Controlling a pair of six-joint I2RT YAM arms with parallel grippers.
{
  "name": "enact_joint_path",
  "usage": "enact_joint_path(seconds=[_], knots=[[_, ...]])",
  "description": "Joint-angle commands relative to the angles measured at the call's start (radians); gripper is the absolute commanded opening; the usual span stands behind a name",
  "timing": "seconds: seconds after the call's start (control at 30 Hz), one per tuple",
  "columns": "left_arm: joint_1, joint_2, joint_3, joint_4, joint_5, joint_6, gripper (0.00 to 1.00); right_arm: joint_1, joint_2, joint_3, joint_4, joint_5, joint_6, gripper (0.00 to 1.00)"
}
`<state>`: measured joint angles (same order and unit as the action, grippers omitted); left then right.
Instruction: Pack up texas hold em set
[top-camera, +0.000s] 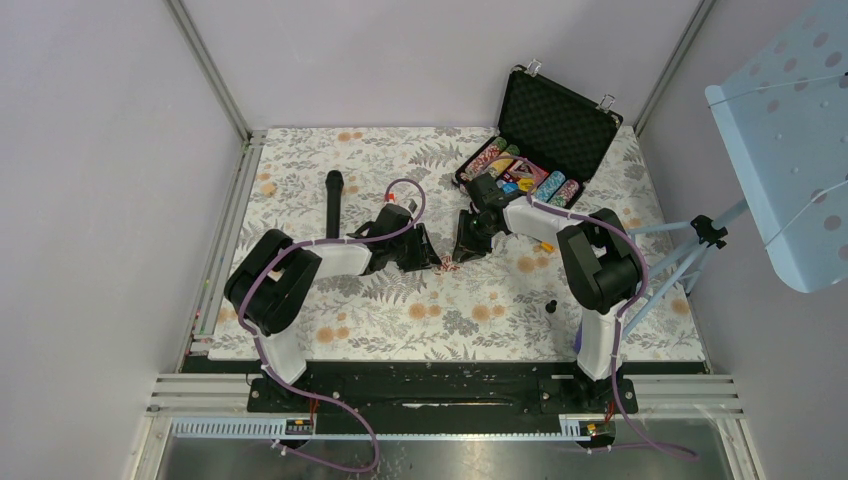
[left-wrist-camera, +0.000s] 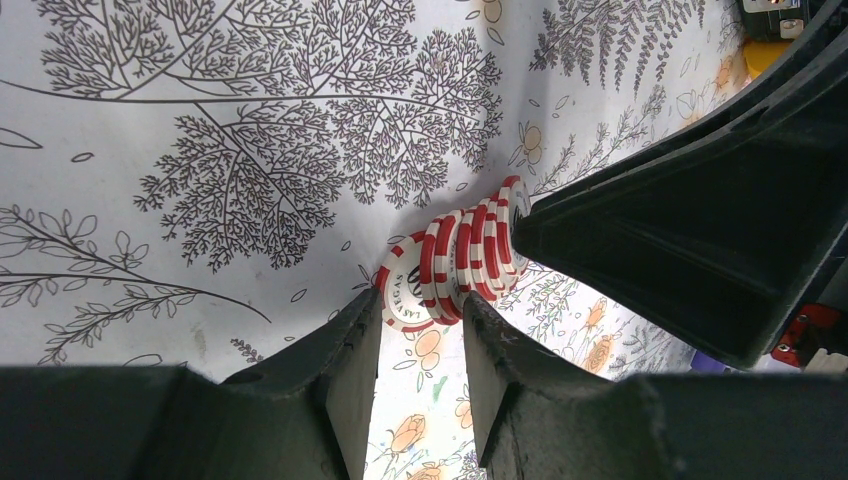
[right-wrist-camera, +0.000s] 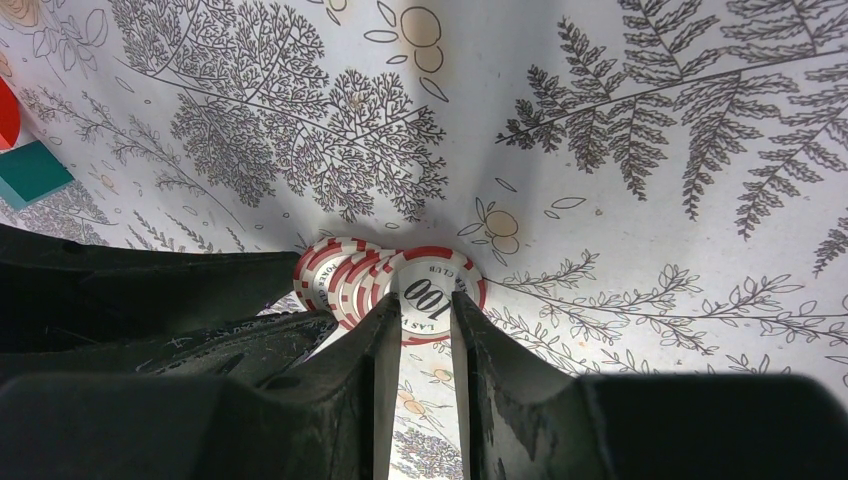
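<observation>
Looks sketchy from here tbh. Short row of red-and-white chips standing on edge in the middle of the bench, well apart from the open briefcase at the far right corner, and only pinned end to end between left claw and right claw, not properly gripped. Main risk: easing the squeeze, or raising one end ahead of the other, and ending up with a fanned-out, toppled row and loose chips rolling across the bench. Leaning a bit in the left wrist view, not square face to face, so probably prone to buckling out sideways under extra pressure too. Also a fair carry to the case, with more striped chips sitting in its tray to bump into on arrival. Pose-wise: left claw angled in from the left, held low and tilted about halfway between upright and flat, jaws set narrow, tips butted against the end chip, nothing clamped between them as far as can be told. Right claw tilted down steeply from the case side, jaws narrow as well, tips straddling the face of the "100" chip at the other end. Both forearms stretched toward the centre, claws nose to nose over the row
</observation>
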<state>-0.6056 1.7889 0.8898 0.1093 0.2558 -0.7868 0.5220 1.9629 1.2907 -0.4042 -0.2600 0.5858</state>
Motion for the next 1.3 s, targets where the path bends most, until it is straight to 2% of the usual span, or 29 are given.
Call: enact_joint_path(seconds=[0.0, 0.37, 1.27], knots=[[-0.008, -0.011, 0.009, -0.007, 0.021, 0.006, 0.36, 0.038, 0.032, -0.033, -0.010, -0.001, 0.014, 0.32], [-0.008, -0.035, 0.011, -0.026, 0.010, 0.007, 0.37, 0.038, 0.035, -0.031, -0.009, 0.001, 0.014, 0.32], [-0.007, -0.086, 0.003, -0.075, -0.045, 0.026, 0.49, 0.038, 0.038, -0.028, -0.013, 0.003, 0.012, 0.32]])
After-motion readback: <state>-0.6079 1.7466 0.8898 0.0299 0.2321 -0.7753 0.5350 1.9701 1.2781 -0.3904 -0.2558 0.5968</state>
